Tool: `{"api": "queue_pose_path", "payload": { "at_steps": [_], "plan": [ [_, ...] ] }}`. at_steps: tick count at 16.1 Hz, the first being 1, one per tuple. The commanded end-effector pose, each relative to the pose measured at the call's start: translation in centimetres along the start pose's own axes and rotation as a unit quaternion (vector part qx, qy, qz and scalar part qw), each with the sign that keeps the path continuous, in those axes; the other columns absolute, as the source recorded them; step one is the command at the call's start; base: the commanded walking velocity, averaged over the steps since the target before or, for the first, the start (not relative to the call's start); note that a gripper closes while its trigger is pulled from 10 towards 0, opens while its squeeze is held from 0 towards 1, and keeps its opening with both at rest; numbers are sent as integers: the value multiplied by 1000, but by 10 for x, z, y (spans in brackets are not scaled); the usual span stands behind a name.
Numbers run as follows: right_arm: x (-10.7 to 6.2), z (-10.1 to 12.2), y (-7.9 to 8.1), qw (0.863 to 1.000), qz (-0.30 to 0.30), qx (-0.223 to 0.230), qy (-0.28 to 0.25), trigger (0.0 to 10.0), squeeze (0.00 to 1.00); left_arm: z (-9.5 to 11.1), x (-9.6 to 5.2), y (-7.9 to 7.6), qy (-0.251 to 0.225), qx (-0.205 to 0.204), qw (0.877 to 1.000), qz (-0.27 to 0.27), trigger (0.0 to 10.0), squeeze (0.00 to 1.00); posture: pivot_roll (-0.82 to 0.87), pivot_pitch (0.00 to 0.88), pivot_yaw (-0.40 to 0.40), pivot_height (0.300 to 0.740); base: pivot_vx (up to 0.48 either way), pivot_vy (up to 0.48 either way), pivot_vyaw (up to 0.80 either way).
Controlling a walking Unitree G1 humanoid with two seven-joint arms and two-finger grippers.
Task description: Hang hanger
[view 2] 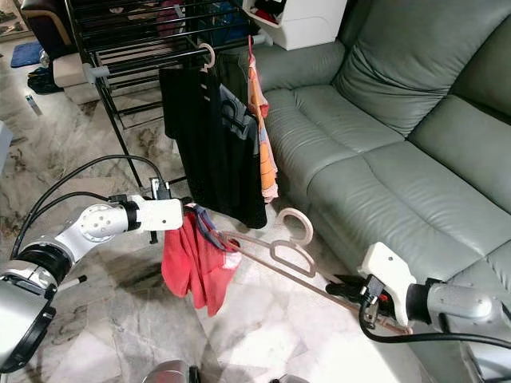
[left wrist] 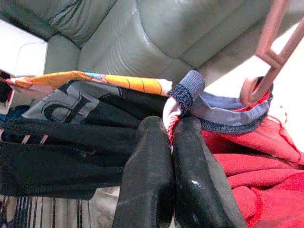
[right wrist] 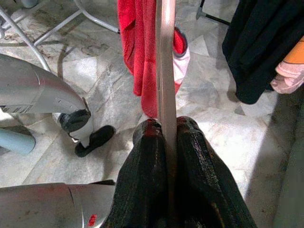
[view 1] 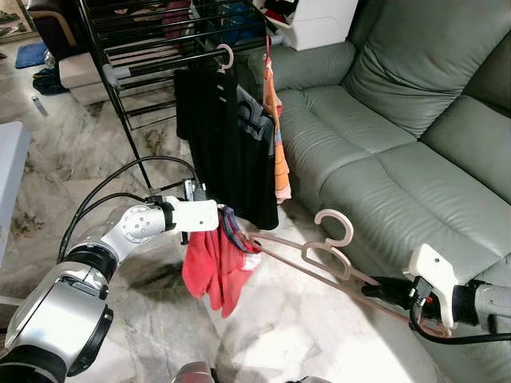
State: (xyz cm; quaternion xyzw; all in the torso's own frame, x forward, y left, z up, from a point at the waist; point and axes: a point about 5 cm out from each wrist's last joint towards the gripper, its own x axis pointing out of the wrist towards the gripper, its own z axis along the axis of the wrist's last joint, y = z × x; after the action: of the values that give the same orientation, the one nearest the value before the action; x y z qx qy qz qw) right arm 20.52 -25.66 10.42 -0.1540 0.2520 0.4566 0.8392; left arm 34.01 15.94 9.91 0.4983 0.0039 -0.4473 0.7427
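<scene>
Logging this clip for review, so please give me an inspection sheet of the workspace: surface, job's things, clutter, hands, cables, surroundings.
Surface: marble-pattern floor, glossy, bare near the robot.
Job's things: pink hanger held level between both arms, red garment draped at its left end; black drying rack behind, already carrying a black garment and an orange patterned one.
Clutter: blue items on the floor far left.
Hands: left hand shut on the red garment's collar; right hand shut on the hanger's bar.
Cables: black cables loop from the left arm; another at the right wrist.
Surroundings: grey-green sofa to the right.
</scene>
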Motion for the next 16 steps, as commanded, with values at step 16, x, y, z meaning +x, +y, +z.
{"api": "queue_pose_path", "payload": {
  "at_steps": [16],
  "plan": [
    [26, -15, 1, 999, 1, 35, -8, 10000, 0, 59, 11, 21, -170, 47, 984, 31, 10000, 0, -99, 0, 24, 740, 0, 0, 0]
  ]
}}
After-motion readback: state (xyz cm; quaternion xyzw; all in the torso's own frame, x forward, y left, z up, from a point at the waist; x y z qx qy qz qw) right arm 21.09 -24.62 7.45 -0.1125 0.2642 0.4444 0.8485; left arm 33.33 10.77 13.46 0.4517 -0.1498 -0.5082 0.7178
